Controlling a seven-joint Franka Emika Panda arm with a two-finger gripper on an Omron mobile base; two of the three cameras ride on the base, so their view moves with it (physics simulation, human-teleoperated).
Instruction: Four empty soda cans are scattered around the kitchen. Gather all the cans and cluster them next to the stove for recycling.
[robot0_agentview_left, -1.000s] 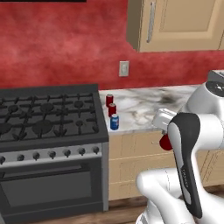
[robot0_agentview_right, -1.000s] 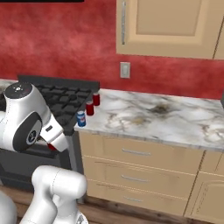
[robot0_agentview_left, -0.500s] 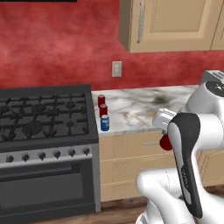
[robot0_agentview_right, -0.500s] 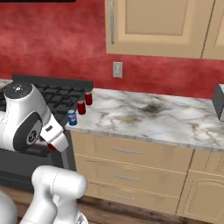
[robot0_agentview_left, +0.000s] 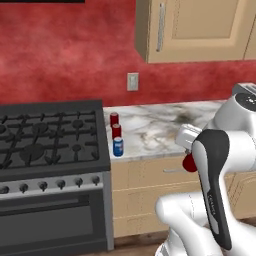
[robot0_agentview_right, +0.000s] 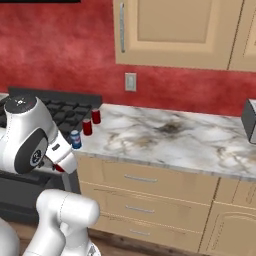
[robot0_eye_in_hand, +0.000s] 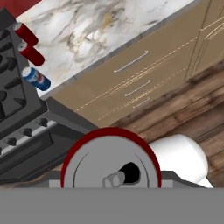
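Three cans stand upright in row on marble counter (robot0_agentview_left: 165, 122), just beside stove (robot0_agentview_left: 50, 137), long axes vertical: two red cans (robot0_agentview_left: 114, 118) (robot0_agentview_left: 116, 131) toward red wall (robot0_agentview_left: 65, 55), blue can (robot0_agentview_left: 118, 146) with white band at counter's front edge; its label unreadable. Tan cabinets (robot0_agentview_right: 150, 187) below, wood floor (robot0_eye_in_hand: 183, 109) beneath. Fourth red can (robot0_eye_in_hand: 109, 159) clamped in gripper (robot0_eye_in_hand: 116, 179), silver top facing hand camera, held low before drawers.
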